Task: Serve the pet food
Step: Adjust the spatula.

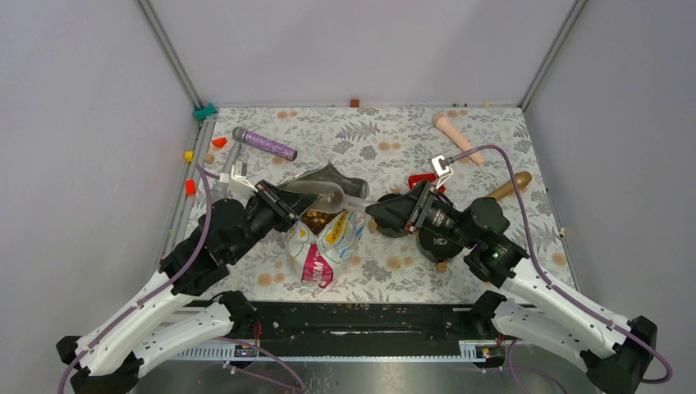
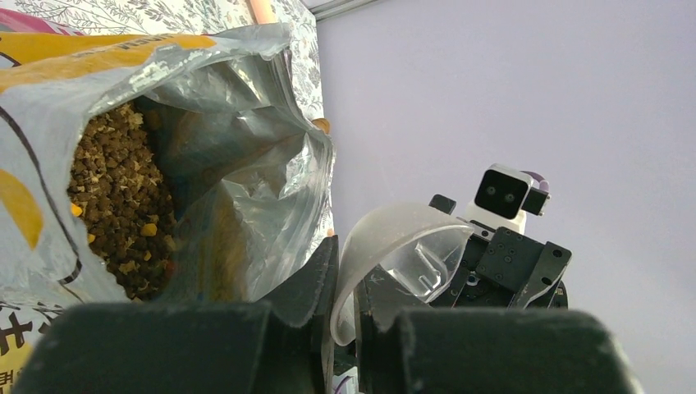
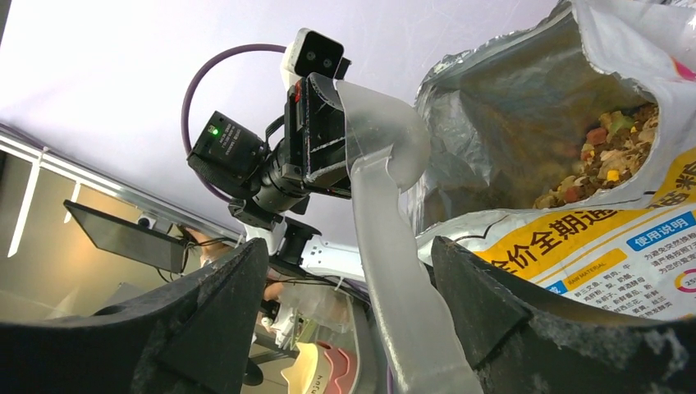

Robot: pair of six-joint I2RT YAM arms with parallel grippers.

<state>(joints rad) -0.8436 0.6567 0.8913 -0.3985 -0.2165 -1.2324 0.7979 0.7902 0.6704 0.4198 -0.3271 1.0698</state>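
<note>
The open yellow-white-pink pet food bag lies at the table's near middle, with brown kibble showing in its mouth. My left gripper is just above the bag's mouth, shut on the rim of a translucent plastic scoop. In the left wrist view the gripper pinches the scoop's bowl, with kibble in the bag to the left. My right gripper is open around the scoop's handle. In the right wrist view the handle runs between its spread jaws, beside the bag.
The bag's grey foil lining shows at its open mouth. A red box sits behind my right gripper. A purple wand, a peach cylinder and a wooden piece lie farther back. Small coloured blocks line the left edge.
</note>
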